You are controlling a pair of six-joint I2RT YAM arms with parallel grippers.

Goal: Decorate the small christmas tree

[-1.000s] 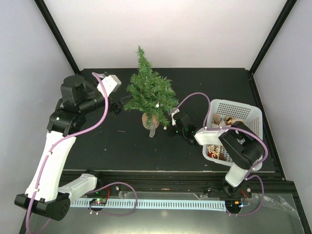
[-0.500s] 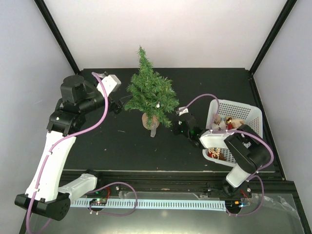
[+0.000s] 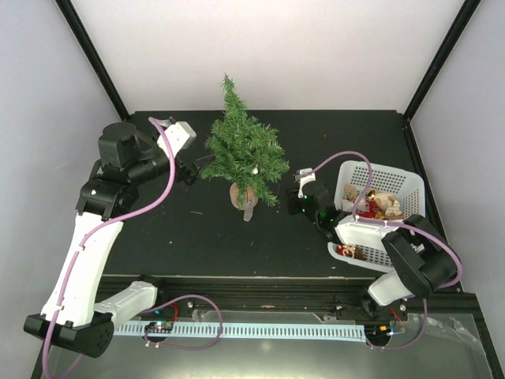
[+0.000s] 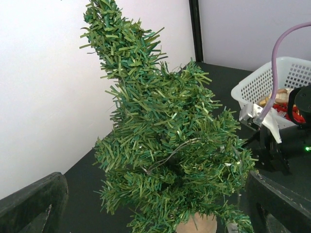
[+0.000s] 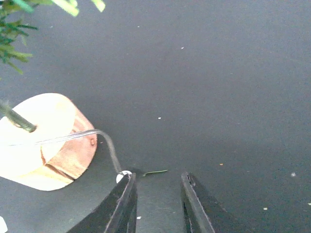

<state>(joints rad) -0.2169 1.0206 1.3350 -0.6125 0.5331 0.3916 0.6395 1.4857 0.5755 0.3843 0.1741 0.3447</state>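
Top external: the small christmas tree stands upright mid-table on its wood base, between your arms. Left gripper is spread wide just beside the left branches, empty. Right gripper is narrowly parted near the base, nothing between the jaws. A thin wire ends by one fingertip; contact unclear. Expect it light, tippy, branches springy. Steady it at the base, not the needles.

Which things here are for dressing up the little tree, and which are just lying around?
For the job:
small christmas tree
white basket with ornaments inside
right gripper, open near the tree's wooden base

Just there:
purple cables
white cable track along the front edge
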